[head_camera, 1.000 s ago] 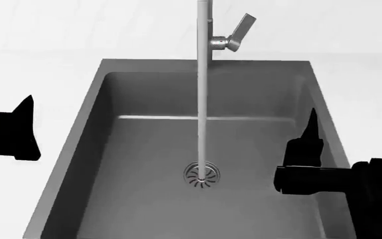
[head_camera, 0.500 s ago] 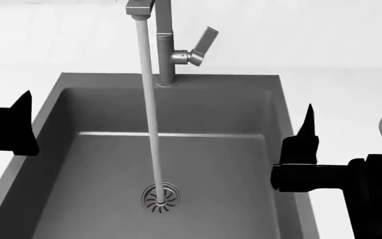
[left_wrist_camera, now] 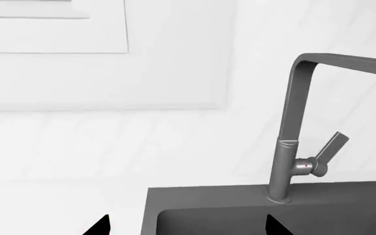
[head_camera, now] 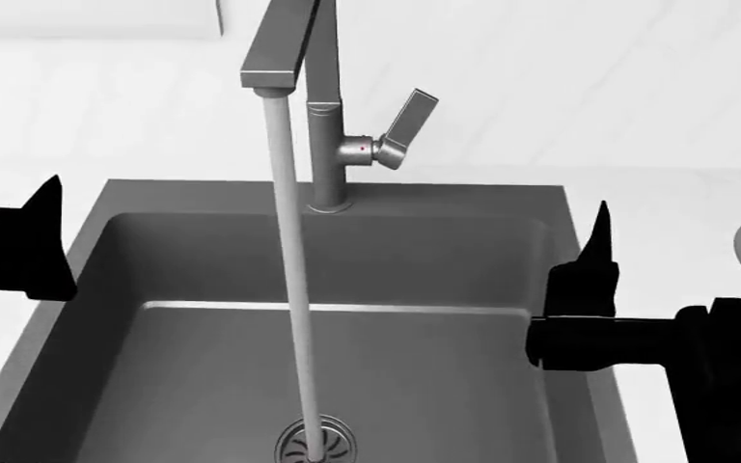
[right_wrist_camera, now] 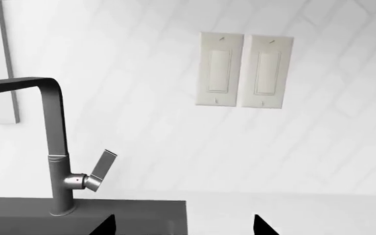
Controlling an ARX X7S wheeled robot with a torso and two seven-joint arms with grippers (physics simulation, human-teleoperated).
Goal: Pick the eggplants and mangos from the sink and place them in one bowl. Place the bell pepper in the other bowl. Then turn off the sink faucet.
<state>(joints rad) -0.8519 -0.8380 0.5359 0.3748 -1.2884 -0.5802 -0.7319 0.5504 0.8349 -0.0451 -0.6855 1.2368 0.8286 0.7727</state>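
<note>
Presently both end effectors hung empty and spread: the left end effector (head_camera: 23,241) off the sink's (head_camera: 88,251) left rim, the right end effector (head_camera: 679,241) at its right rim. Between them, behind the basin, stood the sink faucet (head_camera: 325,125), water running to the drain (head_camera: 316,442). Its lever (head_camera: 409,116) looked rigid and slick; best pressed at the flat tip. No fruit or bowls showed.

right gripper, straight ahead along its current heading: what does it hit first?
Probably the back wall. The right gripper points past the sink rim's back corner; the sink faucet and the wall switches both sit off its line. Depth is unclear.
</note>
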